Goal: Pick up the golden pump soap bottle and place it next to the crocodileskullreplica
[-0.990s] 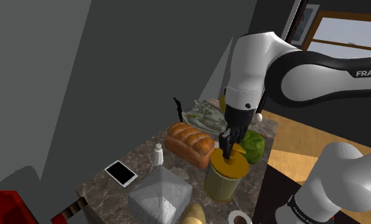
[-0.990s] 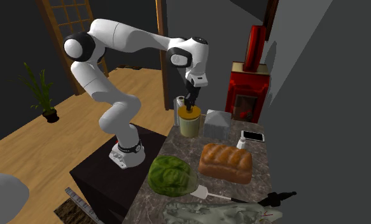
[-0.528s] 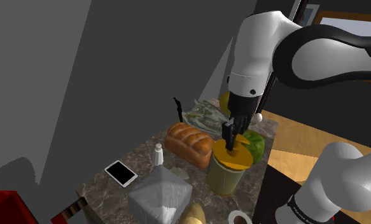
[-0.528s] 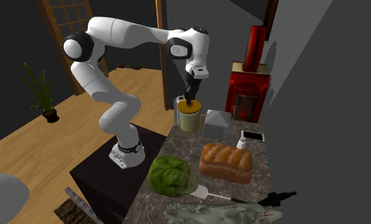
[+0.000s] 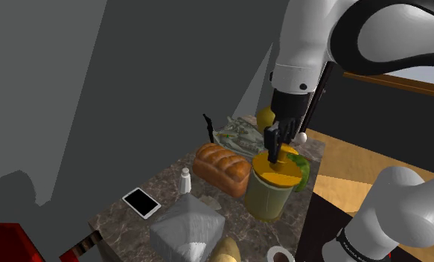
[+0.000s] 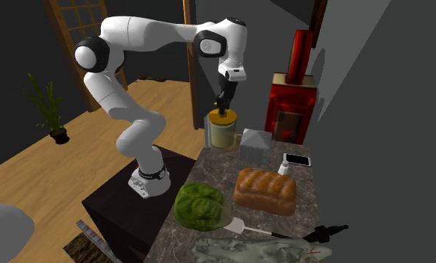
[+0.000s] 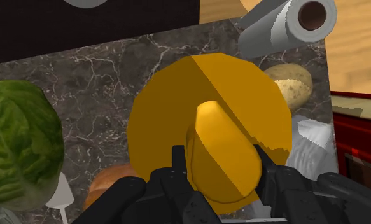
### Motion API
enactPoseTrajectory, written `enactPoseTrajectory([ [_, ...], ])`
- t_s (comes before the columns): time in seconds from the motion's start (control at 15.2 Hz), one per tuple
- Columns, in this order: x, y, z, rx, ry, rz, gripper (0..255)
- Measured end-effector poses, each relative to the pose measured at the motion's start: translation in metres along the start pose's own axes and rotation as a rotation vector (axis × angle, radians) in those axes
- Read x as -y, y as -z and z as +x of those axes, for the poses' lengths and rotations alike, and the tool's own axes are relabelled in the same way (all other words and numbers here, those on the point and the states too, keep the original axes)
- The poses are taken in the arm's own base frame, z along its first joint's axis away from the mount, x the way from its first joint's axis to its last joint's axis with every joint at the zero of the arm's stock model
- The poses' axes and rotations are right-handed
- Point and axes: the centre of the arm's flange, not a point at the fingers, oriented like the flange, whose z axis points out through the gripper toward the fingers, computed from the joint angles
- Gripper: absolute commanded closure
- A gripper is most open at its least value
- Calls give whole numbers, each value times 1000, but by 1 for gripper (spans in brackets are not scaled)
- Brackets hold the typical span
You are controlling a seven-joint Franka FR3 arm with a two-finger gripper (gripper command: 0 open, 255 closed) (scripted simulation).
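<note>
The soap bottle [image 5: 271, 192] has a pale yellow-green body and a golden pump top [image 7: 219, 149]. It hangs just above the marble table [image 5: 126, 216], near the edge by the stand. My gripper [image 5: 275, 146] is shut on the pump head from above, also in the second exterior view as gripper [image 6: 223, 107] over bottle [image 6: 223, 131]. In the wrist view the gripper [image 7: 221, 170] has both black fingers clasping the pump head. The crocodile skull replica [image 5: 240, 135] lies at the table's far end in the shoulder view, and nearest the camera in the second exterior view [image 6: 259, 249].
A bread loaf [image 5: 221, 168] and a green lettuce [image 5: 303, 171] lie between the bottle and the skull. A grey box [image 5: 187, 229], a phone [image 5: 141, 202] and a small white bottle [image 5: 184, 180] stand nearby. A paper roll [image 7: 292, 19] and potato [image 7: 291, 86] lie beside the box.
The gripper has risen with the soap bottle in it, lifting the bottle off the table and a little toward the lettuce.
</note>
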Motion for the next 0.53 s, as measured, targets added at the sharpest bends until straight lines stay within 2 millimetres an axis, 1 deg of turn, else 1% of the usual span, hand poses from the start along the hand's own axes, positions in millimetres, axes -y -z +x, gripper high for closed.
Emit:
enactPoseTrajectory([
  [0.53,-1,41,-6,0,0,0,255],
])
